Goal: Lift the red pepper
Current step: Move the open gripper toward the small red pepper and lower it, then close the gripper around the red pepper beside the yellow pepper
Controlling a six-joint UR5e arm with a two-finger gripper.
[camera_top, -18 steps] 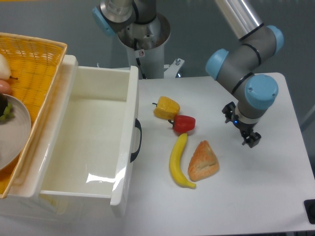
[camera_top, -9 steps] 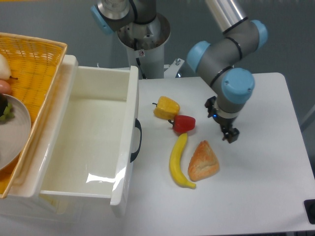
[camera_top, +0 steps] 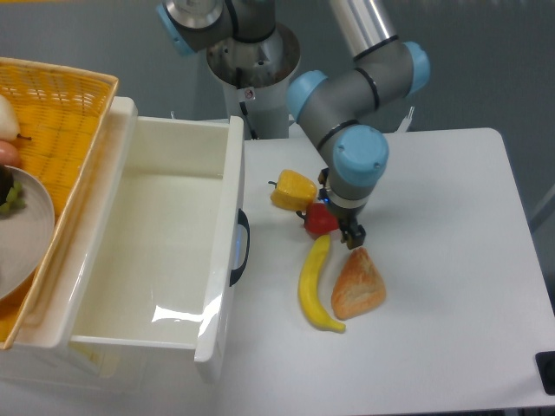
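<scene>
The red pepper (camera_top: pixel 319 221) lies on the white table just right of the yellow pepper (camera_top: pixel 292 190). The arm's wrist hangs over its right half and hides that part. My gripper (camera_top: pixel 345 227) points down right above the red pepper's right side. One dark fingertip (camera_top: pixel 355 235) shows at the pepper's lower right edge. The wrist hides the jaws, so how far apart they stand is not visible, and no grip on the pepper shows.
A banana (camera_top: pixel 314 282) and a triangular pastry (camera_top: pixel 357 283) lie just below the red pepper. A white bin (camera_top: pixel 234 199) with a dark handle stands to the left. A yellow wicker basket (camera_top: pixel 82 139) holding a plate sits at the far left.
The arm has swung left across the table, from over the right side to directly above the red pepper. The peppers, banana and pastry have not moved.
</scene>
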